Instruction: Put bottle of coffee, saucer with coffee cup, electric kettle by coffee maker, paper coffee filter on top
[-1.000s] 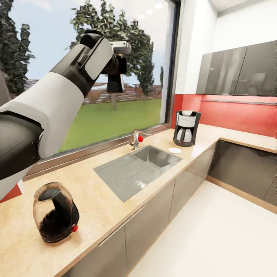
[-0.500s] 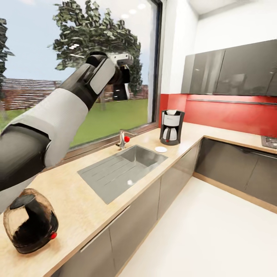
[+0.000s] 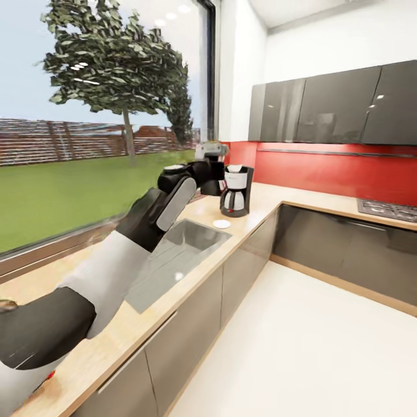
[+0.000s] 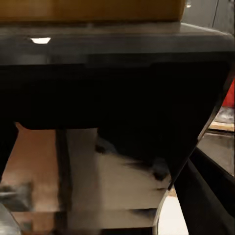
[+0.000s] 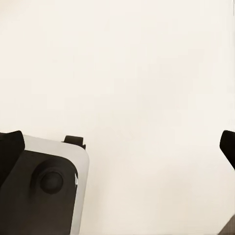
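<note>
The black and white coffee maker [image 3: 236,191] stands on the light-wood kitchen countertop [image 3: 260,202] near the corner, with a small white shape like the paper coffee filter [image 3: 233,168] on top. The white saucer [image 3: 221,223] lies on the counter just in front of it. My left gripper [image 3: 212,176] hovers beside the coffee maker, over the far end of the sink; its fingers are too dark to separate. A sliver of the electric kettle [image 3: 4,305] peeks out behind my left arm at the left edge. My right gripper [image 5: 117,152] hangs open over the white floor.
The steel sink [image 3: 179,249] is set into the counter under my left arm [image 3: 127,255]. Glossy grey wall cabinets [image 3: 324,104] hang over a red backsplash. A hob [image 3: 388,208] sits in the counter's right run. White floor [image 3: 301,347] lies along the dark base cabinets [image 3: 191,324].
The camera has swung right, so the kettle has slid almost off the picture. My left arm has dropped from high before the window to the coffee maker's level.
</note>
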You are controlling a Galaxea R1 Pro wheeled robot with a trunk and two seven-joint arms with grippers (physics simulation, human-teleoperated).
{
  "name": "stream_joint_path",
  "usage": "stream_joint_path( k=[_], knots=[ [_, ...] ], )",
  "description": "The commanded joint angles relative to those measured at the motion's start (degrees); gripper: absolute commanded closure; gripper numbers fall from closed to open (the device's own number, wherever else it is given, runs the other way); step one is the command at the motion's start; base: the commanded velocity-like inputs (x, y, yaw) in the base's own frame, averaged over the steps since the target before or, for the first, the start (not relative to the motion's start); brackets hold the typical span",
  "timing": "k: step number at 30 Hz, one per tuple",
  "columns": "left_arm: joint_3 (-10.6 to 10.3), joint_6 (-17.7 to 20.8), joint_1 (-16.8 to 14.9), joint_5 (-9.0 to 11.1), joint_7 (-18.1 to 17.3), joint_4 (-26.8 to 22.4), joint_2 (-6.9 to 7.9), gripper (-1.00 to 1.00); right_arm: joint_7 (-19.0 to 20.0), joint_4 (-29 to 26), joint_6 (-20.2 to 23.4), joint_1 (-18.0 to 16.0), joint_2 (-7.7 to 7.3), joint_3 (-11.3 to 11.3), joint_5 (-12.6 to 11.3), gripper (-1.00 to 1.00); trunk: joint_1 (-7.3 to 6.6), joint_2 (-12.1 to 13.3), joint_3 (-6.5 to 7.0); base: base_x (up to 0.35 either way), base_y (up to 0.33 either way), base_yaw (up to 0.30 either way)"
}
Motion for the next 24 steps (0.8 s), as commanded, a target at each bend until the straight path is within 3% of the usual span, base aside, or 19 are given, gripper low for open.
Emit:
stream_joint_path(
  k=[1,8,19,24],
  knots=[
    [0.0,-0.3,1.1,0.5,0.5,0.1,0.0,1.0,0.1,0.0,-0.2,0.0,-0.02,0.0,0.3,-1.0,0.04,-0.1,-0.11,0.0,0.0,-0.248],
    [-0.1,-3.3,8.0,0.5,0.5,-4.7,0.0,1.0,0.1,0.0,-0.1,-0.1,-0.05,0.0,0.2,-1.0,0.04,-0.1,-0.11,0.014,-0.014,-0.172],
    [0.0,-3.4,9.0,0.4,0.5,-4.5,0.0,1.0,0.1,0.0,-0.1,0.0,-0.02,0.1,0.2,-1.0,0.04,-0.1,-0.11,0.215,-0.211,-0.01],
    [0.0,-3.3,9.0,0.4,0.5,-4.4,0.0,1.0,0.1,0.0,-0.1,-0.1,-0.02,0.1,0.2,-1.0,0.04,-0.1,-0.11,0.043,-0.04,0.0]
  ],
)
